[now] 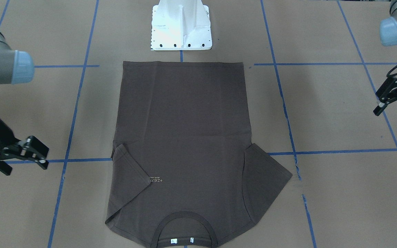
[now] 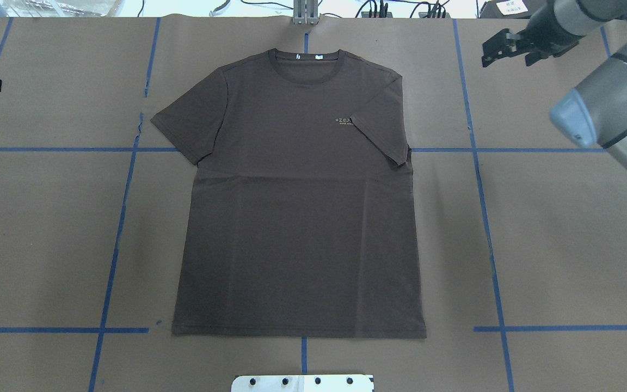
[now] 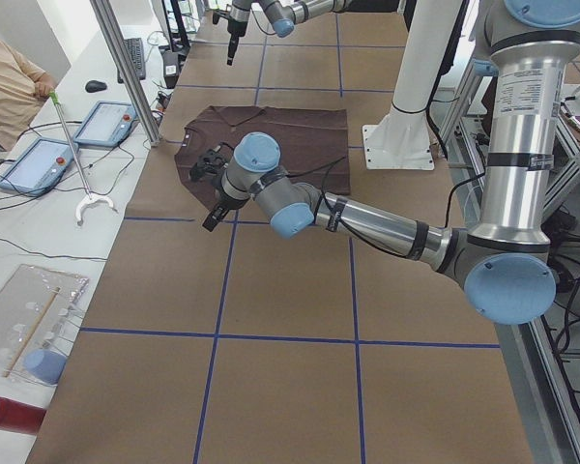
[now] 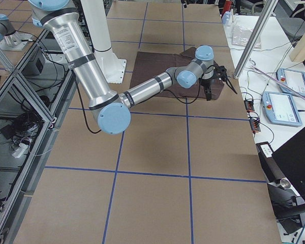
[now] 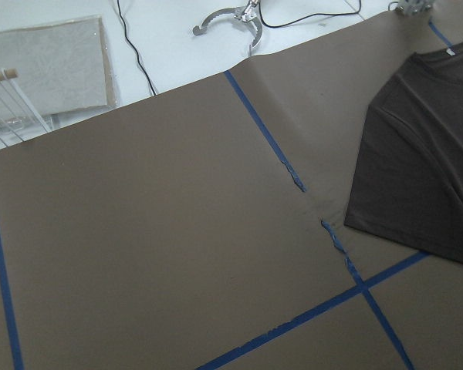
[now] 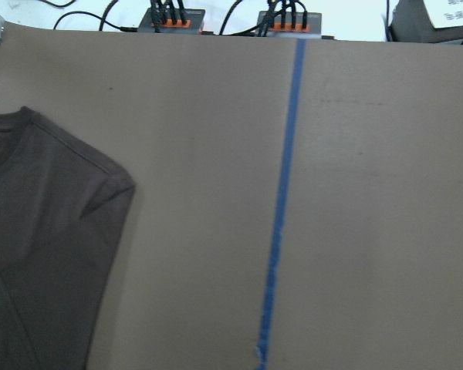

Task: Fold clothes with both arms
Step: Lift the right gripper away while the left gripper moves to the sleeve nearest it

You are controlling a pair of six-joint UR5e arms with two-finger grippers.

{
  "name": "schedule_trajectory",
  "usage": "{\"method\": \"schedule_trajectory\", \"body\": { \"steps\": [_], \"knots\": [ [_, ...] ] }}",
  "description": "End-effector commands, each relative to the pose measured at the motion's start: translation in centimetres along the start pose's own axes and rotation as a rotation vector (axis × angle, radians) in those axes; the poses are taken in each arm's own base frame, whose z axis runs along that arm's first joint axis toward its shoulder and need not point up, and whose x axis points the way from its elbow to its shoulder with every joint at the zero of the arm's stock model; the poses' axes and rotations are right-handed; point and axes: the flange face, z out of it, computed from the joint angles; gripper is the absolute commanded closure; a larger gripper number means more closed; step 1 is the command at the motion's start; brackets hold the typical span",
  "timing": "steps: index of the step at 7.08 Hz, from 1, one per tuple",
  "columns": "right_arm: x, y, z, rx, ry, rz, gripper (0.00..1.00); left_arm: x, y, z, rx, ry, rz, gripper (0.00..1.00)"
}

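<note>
Left gripper [image 1: 394,114]: jaws spread wide, gripping nothing, hanging over bare table [image 2: 564,245] well apart from the shirt. Right gripper [image 1: 24,164]: same, fingers splayed, nothing held, off to the other side of the collar end. Left arm [image 3: 367,217] was stretched low and long across the table with the wrist bent down. Right arm [image 4: 147,89] mirrored it, forearm reaching out from a raised elbow.

Dark brown T-shirt [image 2: 297,218] lay flat, face up, mid-table. Ribbed collar [image 2: 303,81] was at the edge far from the robot, hem near the white pedestal base [image 1: 181,27]. Chest logo [image 2: 342,120] read "+ze", the rest hidden under the sleeve [image 2: 381,133] on the robot's right, which was folded in over the chest. The smaller line under the logo was too small to read. Other sleeve [image 2: 188,125] was spread out flat. Two white neck labels [image 2: 308,56] inside the collar, print not legible. Blue tape lines [image 2: 487,218] gridded the brown table cover.
</note>
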Motion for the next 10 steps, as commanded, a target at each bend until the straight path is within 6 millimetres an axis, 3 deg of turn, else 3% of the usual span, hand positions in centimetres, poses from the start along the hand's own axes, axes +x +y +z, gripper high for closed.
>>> {"method": "schedule_trajectory", "body": {
  "steps": [1,2,3,5,7,10],
  "knots": [
    [13.2,3.2,-4.0,-0.038,-0.029,-0.073,0.00,7.3,-2.4,8.8,0.012,-0.031,-0.154,0.45],
    [16.1,4.3,-4.8,-0.034,-0.015,-0.093,0.00,11.0,-2.8,14.0,0.011,-0.049,-0.154,0.44],
    [16.4,4.5,-4.8,-0.036,-0.016,-0.092,0.00,13.0,-3.1,17.5,0.020,-0.054,-0.202,0.44],
    [16.8,4.8,-4.7,-0.039,-0.014,-0.087,0.00,13.9,-0.8,22.5,0.064,-0.100,-0.195,0.46],
    [17.1,5.6,-4.8,-0.042,-0.011,-0.084,0.00,14.1,0.0,26.0,0.064,-0.107,-0.220,0.46],
    [17.5,5.8,-4.7,-0.044,-0.008,-0.080,0.00,14.6,0.5,26.8,0.076,-0.113,-0.208,0.47]
  ]
}}
